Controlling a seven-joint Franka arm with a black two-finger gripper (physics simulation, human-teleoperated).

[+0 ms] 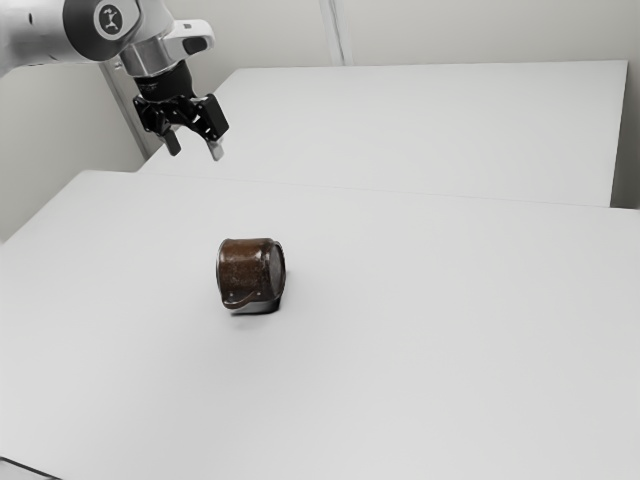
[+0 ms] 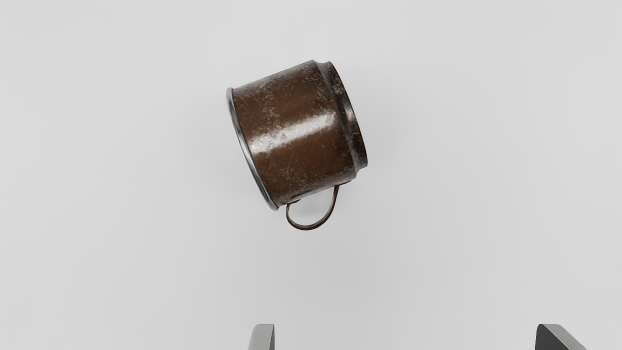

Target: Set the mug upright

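Brown scuffed metal mug is on its side on the white tabletop, so with the black two-finger end effector open, well clear, I'd grip the body, dodge the thin brown looped handle, tip it base-down gently.

Bright, soft, nearly even light washes the pale bench, with the wall slightly greyer toward twelve o'clock in the exterior view. A dark patch hugs the underside of the brown metal mug at six o'clock. In the wrist view, a white glare streak along the mug's upward side, running between rim and base, suggests overhead light; faint, soft-edged shade spreads across the bench around it.
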